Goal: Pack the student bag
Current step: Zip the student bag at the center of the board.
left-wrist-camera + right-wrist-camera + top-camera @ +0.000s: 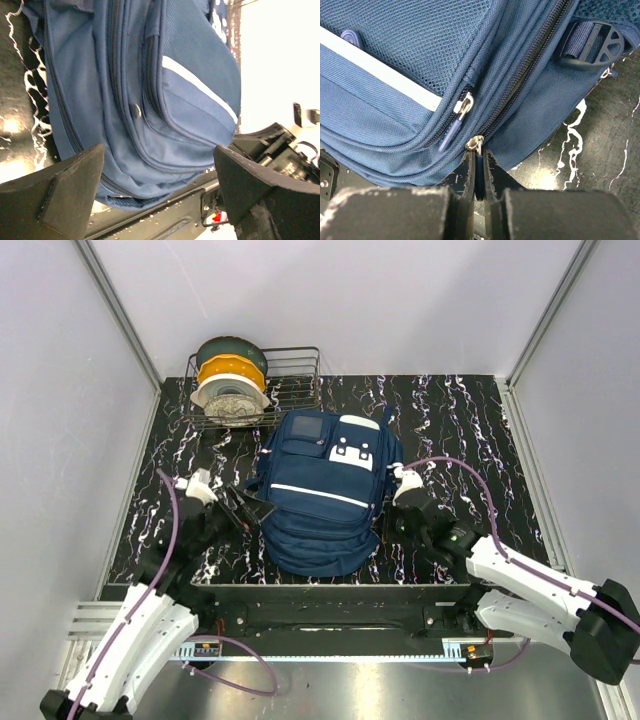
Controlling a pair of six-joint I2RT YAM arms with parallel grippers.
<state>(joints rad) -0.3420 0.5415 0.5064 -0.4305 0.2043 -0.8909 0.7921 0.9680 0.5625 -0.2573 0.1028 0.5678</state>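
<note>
The student bag [322, 490] lies in the middle of the table [470, 430]. Behind it, to the far left, stands a wire basket [300, 375] with plates [230, 390] in it, one behind another. The left gripper [245, 508] is just beside the bag's left edge. The right gripper [479, 172] is at the bag's right edge, on a zipper pull [476, 144].
</note>
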